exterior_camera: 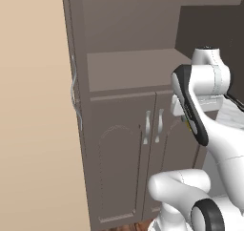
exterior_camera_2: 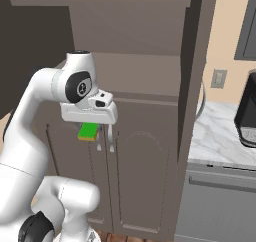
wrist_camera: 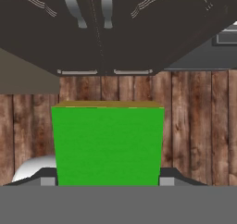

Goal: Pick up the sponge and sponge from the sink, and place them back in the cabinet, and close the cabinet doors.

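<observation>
A sponge (exterior_camera_2: 88,131) with a bright green face over a yellow layer hangs under my hand, and my gripper (exterior_camera_2: 89,134) is shut on it. In the hand view the sponge (wrist_camera: 109,144) fills the space between the fingertips of the gripper (wrist_camera: 109,181), above the wooden floor. The cabinet (exterior_camera: 124,68) stands right in front with bare inner shelves (exterior_camera_2: 135,66). Its upper cabinet doors stand swung open: the left one (exterior_camera: 71,82) is seen edge-on with its silver handle, the right one (exterior_camera_2: 192,86) juts toward me. The sink is out of view.
The lower pair of arched doors (exterior_camera: 124,163) is shut, just behind the held sponge. A marble counter (exterior_camera_2: 220,136) with a black appliance (exterior_camera_2: 247,116) lies to the right. A beige wall (exterior_camera: 33,130) flanks the cabinet on the left.
</observation>
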Controlling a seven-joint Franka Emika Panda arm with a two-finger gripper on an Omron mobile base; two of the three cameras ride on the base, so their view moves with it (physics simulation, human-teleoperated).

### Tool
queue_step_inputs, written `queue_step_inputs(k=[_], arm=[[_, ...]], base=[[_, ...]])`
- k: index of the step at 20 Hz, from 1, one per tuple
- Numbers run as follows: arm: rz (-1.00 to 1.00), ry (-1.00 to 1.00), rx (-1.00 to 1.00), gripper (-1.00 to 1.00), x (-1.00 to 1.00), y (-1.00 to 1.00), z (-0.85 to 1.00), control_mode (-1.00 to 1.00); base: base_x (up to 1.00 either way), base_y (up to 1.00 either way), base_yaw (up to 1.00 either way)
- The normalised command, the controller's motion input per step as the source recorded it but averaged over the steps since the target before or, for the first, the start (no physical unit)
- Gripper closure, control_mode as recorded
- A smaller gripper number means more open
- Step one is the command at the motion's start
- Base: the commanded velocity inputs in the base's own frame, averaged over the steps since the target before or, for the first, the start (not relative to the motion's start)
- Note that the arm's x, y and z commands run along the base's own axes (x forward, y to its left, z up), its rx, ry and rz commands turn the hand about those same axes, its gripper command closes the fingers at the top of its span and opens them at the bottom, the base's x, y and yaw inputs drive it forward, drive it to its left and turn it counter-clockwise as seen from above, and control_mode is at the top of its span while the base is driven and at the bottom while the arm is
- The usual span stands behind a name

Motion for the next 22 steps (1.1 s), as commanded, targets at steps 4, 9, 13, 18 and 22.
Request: queue_step_inputs(k=[4, 9, 13, 18, 22], arm=[[0.0, 0.0, 0.0, 1.0, 0.0, 0.0, 0.08, -1.0], [0.0, -0.01, 0.0, 1.0, 0.08, 0.0, 0.41, -1.0], [0.0, -0.02, 0.0, 1.0, 0.21, 0.0, 0.5, -1.0], [0.0, -0.01, 0.0, 1.0, 0.32, 0.0, 0.41, -1.0], [0.0, 0.0, 0.0, 1.0, 0.41, 0.0, 0.29, -1.0]], base=[[0.0, 0.0, 0.0], [0.0, 0.0, 0.0], [0.0, 0.0, 0.0], [0.0, 0.0, 0.0], [0.0, 0.0, 0.0]])
